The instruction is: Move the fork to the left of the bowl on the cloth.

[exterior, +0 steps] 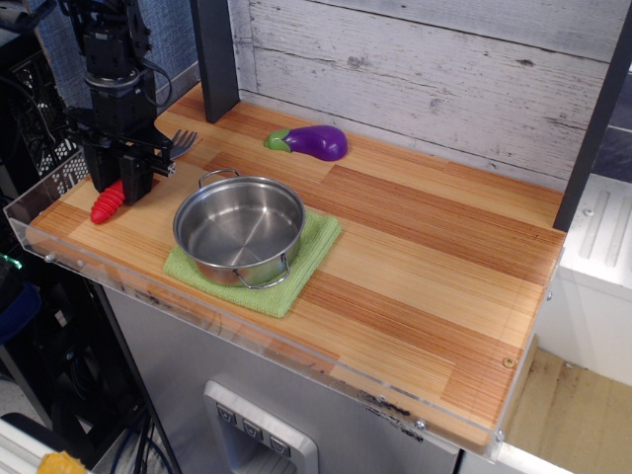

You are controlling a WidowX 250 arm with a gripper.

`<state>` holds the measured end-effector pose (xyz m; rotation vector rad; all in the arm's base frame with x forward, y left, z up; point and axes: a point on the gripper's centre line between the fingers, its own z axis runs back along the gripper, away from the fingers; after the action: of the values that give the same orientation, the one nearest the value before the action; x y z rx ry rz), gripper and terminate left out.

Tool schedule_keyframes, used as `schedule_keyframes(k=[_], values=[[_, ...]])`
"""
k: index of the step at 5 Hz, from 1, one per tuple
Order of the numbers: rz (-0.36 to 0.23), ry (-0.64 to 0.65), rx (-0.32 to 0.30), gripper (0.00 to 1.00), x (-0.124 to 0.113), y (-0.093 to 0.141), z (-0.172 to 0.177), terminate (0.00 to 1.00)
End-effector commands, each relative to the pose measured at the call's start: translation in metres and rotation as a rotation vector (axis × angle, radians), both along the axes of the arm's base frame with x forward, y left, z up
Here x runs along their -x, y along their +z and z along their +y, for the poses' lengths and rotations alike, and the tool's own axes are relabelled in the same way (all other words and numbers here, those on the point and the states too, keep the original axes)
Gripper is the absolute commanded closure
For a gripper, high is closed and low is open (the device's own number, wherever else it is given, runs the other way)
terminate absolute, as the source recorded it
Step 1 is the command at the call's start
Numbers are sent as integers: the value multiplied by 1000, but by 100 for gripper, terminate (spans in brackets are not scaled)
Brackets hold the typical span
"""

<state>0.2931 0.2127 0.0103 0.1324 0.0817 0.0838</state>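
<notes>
The fork (107,202) lies at the table's left end, its ribbed red handle toward the front left and its grey tines (184,142) toward the back. My black gripper (119,183) stands upright over the fork's middle with a finger on each side of it; the jaws look closed around it. The shiny steel bowl (239,229) sits on the light-green cloth (311,249), to the right of the fork and apart from it.
A purple eggplant (316,141) lies near the back wall. A dark post (215,54) stands at the back left. A clear raised lip (25,209) runs along the table's left and front edges. A second dark post (592,118) stands at the right.
</notes>
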Motion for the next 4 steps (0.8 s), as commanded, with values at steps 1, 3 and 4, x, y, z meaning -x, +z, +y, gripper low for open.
schedule_keyframes(k=[1, 3, 4], values=[[-139, -23, 9, 0, 13, 37, 1, 0], [-235, -40, 17, 0, 11, 110, -33, 0], [-238, -32, 93, 0, 0, 130, -67, 0]])
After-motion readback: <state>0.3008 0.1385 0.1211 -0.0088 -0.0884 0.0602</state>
